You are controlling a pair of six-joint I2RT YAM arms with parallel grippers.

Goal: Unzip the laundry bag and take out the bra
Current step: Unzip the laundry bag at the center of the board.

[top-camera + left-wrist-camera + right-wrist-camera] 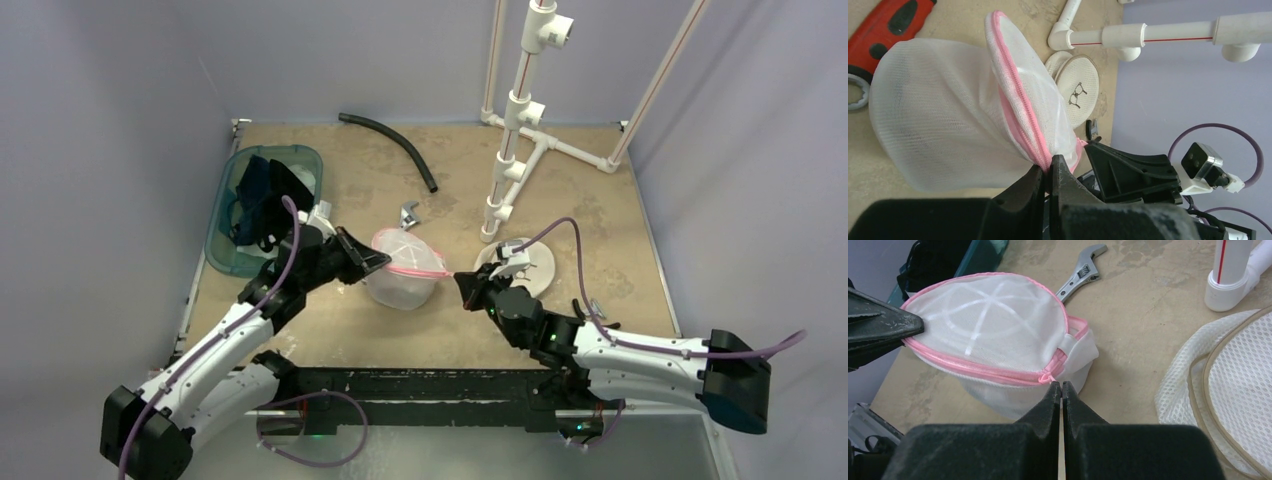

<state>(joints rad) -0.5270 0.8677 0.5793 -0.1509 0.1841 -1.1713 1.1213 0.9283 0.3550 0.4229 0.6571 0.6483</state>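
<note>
Two arms lean in over the tan tabletop (330, 335). At the far left sits a teal plastic bin (222, 215) stuffed with dark clothes, which plays no part here. Just right of it, the left tool (1047, 172) is clamped tight on the left edge of the domed white mesh laundry bag (993, 325), with the pink zipper (973, 371) pinched between its fingers, so it anchors that side. The bag rests in the middle of the tabletop, and a silver adjustable wrench (1080, 275) lies just behind it. I cannot make out the bra through the mesh; it is presumably inside.

On the bag's right end the pink zipper pull (1048, 376) hangs by a white fabric tab. The right tool (1062, 387) has its fingers pressed together right at that pull, though I cannot tell whether the tab is actually caught between them. A flat, beige-trimmed mesh pouch (1238, 390) lies further right, apart from the bag.

The zipper looks fully closed, so unzipping seems to be only starting. Next, I reckon the right tool needs a sure hold on the pull, then must draw it along the rim while the left tool holds firm.
</note>
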